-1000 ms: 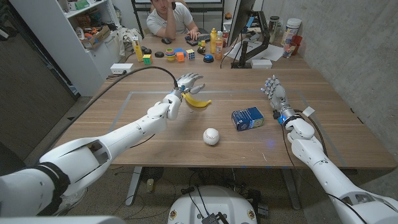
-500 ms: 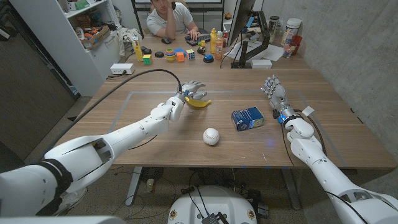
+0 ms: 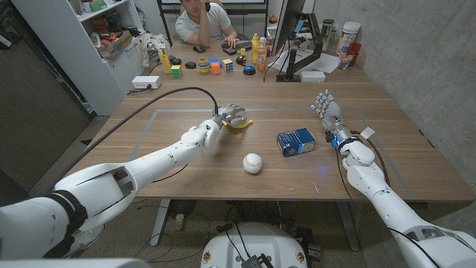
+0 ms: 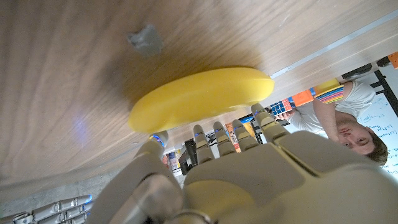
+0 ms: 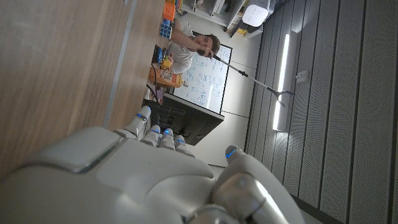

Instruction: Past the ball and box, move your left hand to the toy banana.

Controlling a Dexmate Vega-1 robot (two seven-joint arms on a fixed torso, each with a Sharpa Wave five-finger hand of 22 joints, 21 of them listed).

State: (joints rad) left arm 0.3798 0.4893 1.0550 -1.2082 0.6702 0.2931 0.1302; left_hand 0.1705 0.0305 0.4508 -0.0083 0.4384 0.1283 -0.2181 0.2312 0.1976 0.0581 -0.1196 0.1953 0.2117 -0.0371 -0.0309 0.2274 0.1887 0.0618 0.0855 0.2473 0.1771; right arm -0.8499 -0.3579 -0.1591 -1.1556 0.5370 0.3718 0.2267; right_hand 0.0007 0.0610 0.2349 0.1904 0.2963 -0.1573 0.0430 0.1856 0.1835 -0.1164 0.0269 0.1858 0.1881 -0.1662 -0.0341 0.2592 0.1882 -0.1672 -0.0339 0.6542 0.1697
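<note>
The left hand (image 3: pixel 231 116) holds its open fingers over the toy banana (image 3: pixel 242 124), beyond the ball (image 3: pixel 253 162); it is not gripping it

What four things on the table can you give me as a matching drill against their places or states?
Things:
1. banana
2. ball
3. box
4. right hand

Places or states:
A. white, nearest the robot
B. blue, between the ball and the right hand
C. under the left hand
D. holding nothing, at the table's right side

Pairs: 1-C, 2-A, 3-B, 4-D
</note>
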